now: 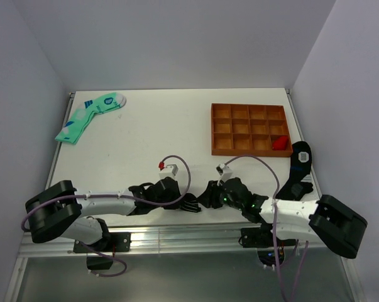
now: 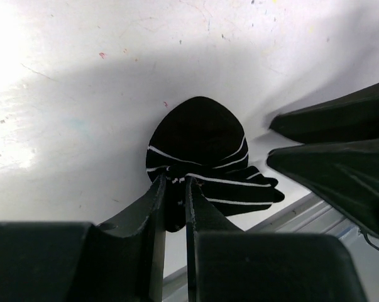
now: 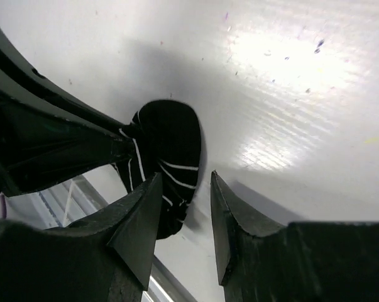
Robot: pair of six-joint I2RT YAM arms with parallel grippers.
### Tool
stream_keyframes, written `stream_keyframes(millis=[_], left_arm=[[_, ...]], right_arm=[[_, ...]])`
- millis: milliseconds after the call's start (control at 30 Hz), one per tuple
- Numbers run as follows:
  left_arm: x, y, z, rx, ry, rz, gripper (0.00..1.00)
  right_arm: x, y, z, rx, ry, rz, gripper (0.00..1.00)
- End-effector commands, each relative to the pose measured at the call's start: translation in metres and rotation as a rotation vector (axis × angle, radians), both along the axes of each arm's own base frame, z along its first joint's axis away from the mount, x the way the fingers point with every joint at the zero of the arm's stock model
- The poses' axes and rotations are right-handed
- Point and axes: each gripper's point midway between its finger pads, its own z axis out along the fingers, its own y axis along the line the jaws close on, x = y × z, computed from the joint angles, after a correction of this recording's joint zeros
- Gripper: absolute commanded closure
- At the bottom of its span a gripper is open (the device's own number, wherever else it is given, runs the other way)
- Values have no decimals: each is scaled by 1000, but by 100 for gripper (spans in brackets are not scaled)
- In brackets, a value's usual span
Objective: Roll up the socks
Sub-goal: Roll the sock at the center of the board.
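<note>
One sock (image 2: pixel 202 148) is pinched in left end effector (image 2: pixel 175 182), half-open empty right end effector (image 3: pixel 186 179) crowding it, tray (image 1: pixel 249 105) well apart.

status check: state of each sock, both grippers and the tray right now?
striped sock: bunched in a lump on the table, pinched at one end
left gripper: shut on the striped sock
right gripper: open, beside the lump, holding nothing
second black sock: unrolled, at the table's right edge
mint-green socks: unrolled, far-left corner
tray: one red item in a corner compartment

The black white-striped sock (image 2: pixel 198 138) lies bunched in a wad at the table's (image 1: pixel 176 126) near edge.
</note>
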Motion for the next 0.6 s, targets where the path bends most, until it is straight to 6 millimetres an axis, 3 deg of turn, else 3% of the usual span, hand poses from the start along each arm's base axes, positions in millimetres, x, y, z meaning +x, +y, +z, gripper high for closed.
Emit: stream_keyframes(millis=[0, 133, 333, 567], left_arm=[[-38, 48, -44, 250, 169, -68, 99], [-39, 43, -37, 245, 193, -90, 100], [-38, 41, -32, 244, 241, -111, 100], [-37, 32, -32, 204, 302, -135, 100]], right_arm=[[19, 0, 27, 62, -162, -54, 56], [18, 8, 41, 72, -239, -28, 56], [-2, 25, 42, 33, -309, 45, 57], [-18, 29, 41, 47, -348, 106, 56]])
